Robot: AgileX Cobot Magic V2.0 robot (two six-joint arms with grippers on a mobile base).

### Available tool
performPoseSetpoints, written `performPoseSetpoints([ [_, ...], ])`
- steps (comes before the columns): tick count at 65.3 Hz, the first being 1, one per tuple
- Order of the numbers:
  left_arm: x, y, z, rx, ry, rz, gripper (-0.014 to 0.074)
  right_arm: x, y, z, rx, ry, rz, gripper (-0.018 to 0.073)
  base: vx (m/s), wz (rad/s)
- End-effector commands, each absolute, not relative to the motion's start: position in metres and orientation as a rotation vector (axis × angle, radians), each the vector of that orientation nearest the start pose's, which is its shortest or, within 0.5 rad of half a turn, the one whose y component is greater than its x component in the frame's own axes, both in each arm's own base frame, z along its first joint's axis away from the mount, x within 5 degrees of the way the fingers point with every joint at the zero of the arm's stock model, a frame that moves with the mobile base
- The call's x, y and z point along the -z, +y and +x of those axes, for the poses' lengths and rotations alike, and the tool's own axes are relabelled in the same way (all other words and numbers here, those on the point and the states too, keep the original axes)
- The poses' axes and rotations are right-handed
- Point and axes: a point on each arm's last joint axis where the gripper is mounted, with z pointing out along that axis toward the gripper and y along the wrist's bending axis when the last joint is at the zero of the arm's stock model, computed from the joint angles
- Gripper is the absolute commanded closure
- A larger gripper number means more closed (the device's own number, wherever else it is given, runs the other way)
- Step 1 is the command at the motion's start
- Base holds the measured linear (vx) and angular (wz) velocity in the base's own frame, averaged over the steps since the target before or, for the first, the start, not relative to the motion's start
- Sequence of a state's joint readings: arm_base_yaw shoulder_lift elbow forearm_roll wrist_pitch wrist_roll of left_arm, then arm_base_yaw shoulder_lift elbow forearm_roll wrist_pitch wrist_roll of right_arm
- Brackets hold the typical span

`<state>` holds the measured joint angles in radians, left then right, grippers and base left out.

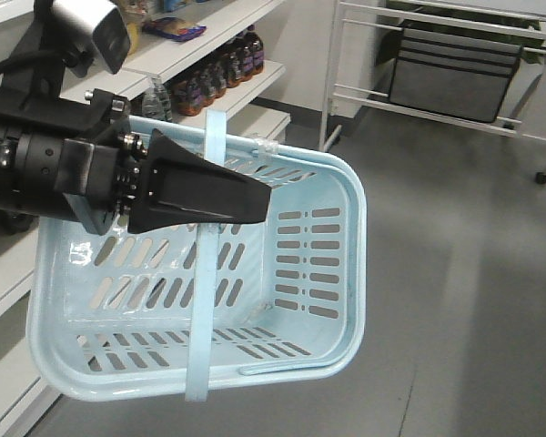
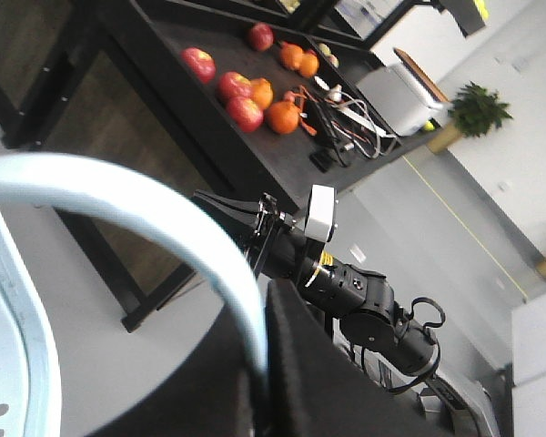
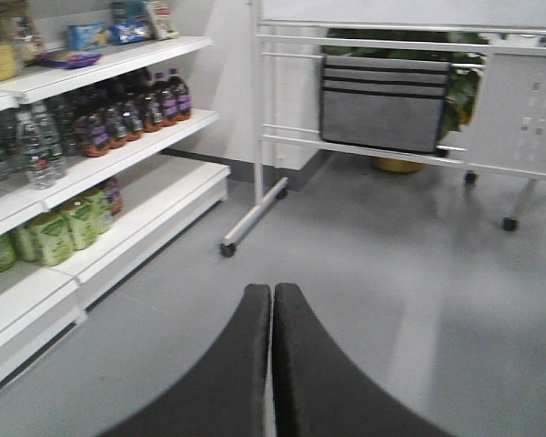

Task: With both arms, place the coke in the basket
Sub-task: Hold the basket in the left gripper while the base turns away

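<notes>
Holds the empty basket (image 1: pixel 353 273) aloft by its hoop handle (image 2: pixel 146 202) between the left gripper (image 2: pixel 262 382) fingers, close by the right gripper (image 1: pixel 255 205) pressed together on nothing; sees no coke near either, so judges fetching and placing not yet done.

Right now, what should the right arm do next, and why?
Probably swing the right gripper toward the shelves to find the coke: the basket is empty, hanging from the left gripper, the right gripper is shut and empty, and no red bottle shows in any view.
</notes>
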<state>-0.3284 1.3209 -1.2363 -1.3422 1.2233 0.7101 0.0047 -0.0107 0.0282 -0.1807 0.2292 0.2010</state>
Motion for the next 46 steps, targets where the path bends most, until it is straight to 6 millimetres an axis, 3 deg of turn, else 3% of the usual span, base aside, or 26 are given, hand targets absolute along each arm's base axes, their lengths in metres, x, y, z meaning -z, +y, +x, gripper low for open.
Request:
performPoseSetpoints([
  [1, -0.4321, -0.1581, 0.1967, 1.642, 1.841, 0.797, 0.0602, -0.1877, -0.0028, 0.0556, 0.025, 1.647, 0.023, 0.0565, 0.0, -0.41],
  [46, -0.4321, -0.1581, 0.1967, 1.642, 1.841, 0.797, 0.0602, -0.1877, -0.0028, 0.0556, 0.025, 1.647, 0.023, 0.0565, 0.06, -0.38],
])
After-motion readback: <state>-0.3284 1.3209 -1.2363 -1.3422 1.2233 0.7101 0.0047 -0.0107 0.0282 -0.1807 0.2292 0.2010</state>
